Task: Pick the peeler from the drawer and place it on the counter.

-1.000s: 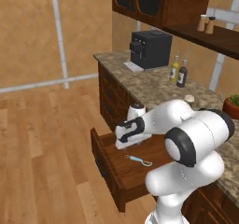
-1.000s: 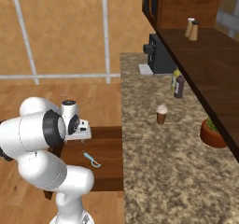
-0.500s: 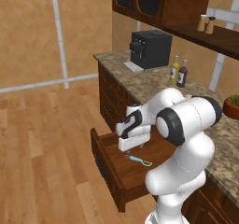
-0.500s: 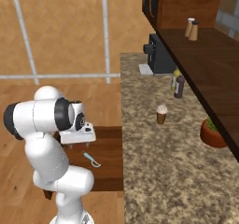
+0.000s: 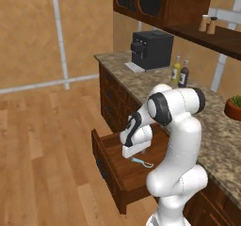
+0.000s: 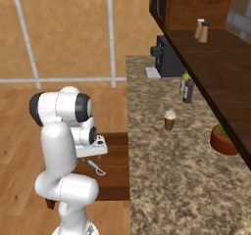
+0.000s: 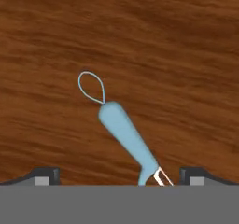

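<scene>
The drawer (image 5: 112,150) of dark reddish wood stands pulled out below the granite counter (image 5: 224,136). On its floor (image 7: 177,55) lies the peeler (image 7: 128,139), with a light blue handle and a thin wire loop at one end. It also shows as a small blue sliver, the peeler (image 5: 141,162) (image 6: 96,167). My gripper (image 7: 119,176) hangs open just above it, pointing down, with the handle's lower end between the two fingertips (image 7: 44,175). From the base, the gripper (image 5: 133,149) (image 6: 91,152) sits low inside the drawer (image 6: 116,184), beside the counter (image 6: 171,180).
A black coffee machine (image 5: 151,49) stands at the counter's far end, with two bottles (image 5: 180,71) nearer. A paper cup (image 6: 169,120) and a potted plant (image 6: 224,139) stand on the counter. A dark wall shelf (image 6: 215,67) with shakers (image 6: 201,29) overhangs it. Wooden floor lies left of the drawer.
The arm has swung upright over the drawer, and the hand has come down closer to the peeler. The peeler lies where it was.
</scene>
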Motion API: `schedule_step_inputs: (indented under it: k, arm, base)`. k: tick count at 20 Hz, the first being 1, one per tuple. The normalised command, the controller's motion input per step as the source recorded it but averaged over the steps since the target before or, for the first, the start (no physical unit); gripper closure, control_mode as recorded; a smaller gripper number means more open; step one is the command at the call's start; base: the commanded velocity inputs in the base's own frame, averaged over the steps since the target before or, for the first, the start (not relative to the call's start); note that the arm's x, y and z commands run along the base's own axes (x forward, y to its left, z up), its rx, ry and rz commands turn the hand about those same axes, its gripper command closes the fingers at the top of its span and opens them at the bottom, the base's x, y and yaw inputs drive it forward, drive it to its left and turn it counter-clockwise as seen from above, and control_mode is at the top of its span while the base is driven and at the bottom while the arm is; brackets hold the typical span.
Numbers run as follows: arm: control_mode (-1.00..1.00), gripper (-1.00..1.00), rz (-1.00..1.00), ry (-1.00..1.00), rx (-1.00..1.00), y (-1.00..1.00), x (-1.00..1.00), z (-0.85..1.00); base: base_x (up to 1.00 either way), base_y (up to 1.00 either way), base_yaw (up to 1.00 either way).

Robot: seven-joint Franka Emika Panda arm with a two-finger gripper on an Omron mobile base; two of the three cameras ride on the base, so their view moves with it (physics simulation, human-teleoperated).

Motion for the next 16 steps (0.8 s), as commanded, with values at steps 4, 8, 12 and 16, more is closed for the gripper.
schedule_step_inputs:
  k: [4, 8, 12, 16]
  arm:
    - [-1.0, -1.0, 0.16, 0.02, 0.0, 0.0, 0.08, -0.72]
    - [-1.0, -1.0, 0.15, 0.0, 0.0, 0.0, 0.01, -0.61]
    - [-1.0, 1.0, 0.1, 0.02, 0.0, 0.0, 0.0, -0.19]
    - [-1.0, 1.0, 0.06, 0.06, 0.0, 0.0, 0.0, -0.08]
  base:
    - [0.0, 0.0, 0.0]
    - [0.0, 0.0, 0.0]
    - [0.0, 0.0, 0.0]
    - [0.0, 0.0, 0.0]
